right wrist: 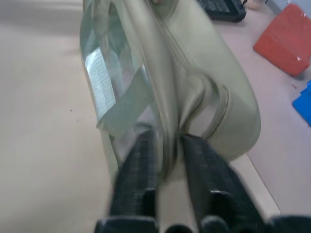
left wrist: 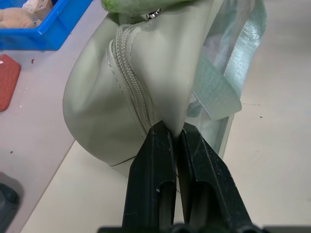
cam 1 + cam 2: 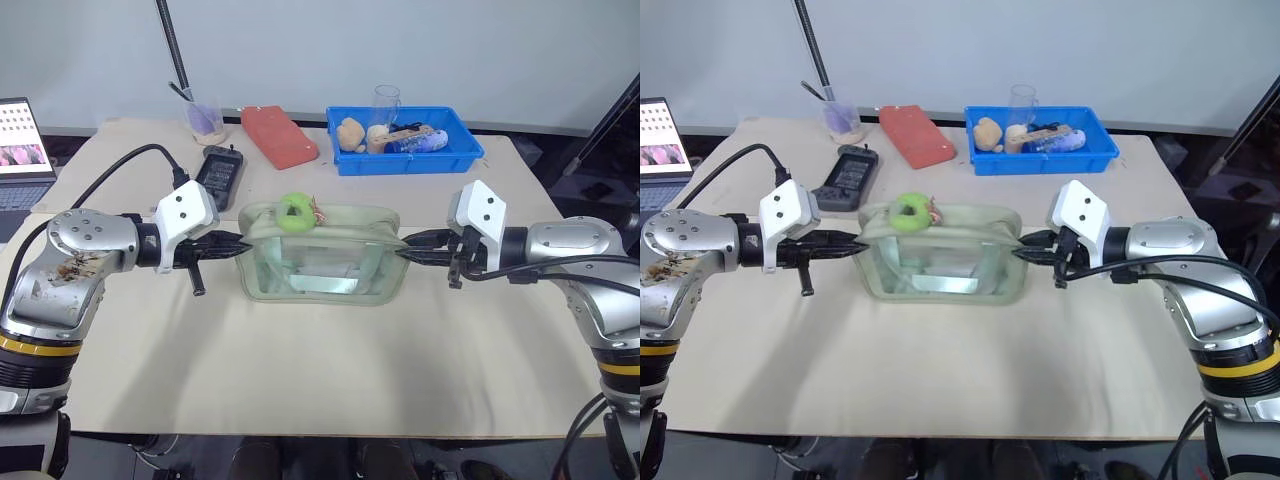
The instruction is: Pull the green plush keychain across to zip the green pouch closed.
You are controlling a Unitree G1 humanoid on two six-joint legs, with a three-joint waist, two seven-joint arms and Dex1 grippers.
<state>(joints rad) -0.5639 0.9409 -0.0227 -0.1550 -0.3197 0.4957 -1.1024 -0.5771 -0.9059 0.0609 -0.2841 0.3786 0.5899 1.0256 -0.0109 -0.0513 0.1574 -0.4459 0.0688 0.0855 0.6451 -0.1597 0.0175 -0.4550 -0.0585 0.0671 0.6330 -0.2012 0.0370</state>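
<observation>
The green pouch [image 3: 320,265] stands on the tan table, its clear window facing me and its zipper running along the top. The green plush keychain [image 3: 295,212] rests on the pouch's top, toward its left end, with a short reddish cord beside it. My left gripper [image 3: 245,241] is shut on the pouch's left end; in the left wrist view its fingers [image 2: 160,145] pinch the fabric just below the zipper seam. My right gripper [image 3: 402,248] is at the pouch's right end, and in the right wrist view its fingers [image 1: 141,145] stand slightly apart, astride the end seam.
A blue tray [image 3: 400,165] with plush toys and a clear glass stands at the back right. A red block [image 3: 280,135], a black device [image 3: 220,170] and a clear cup [image 3: 205,120] lie behind the pouch. A laptop [image 3: 22,150] sits far left.
</observation>
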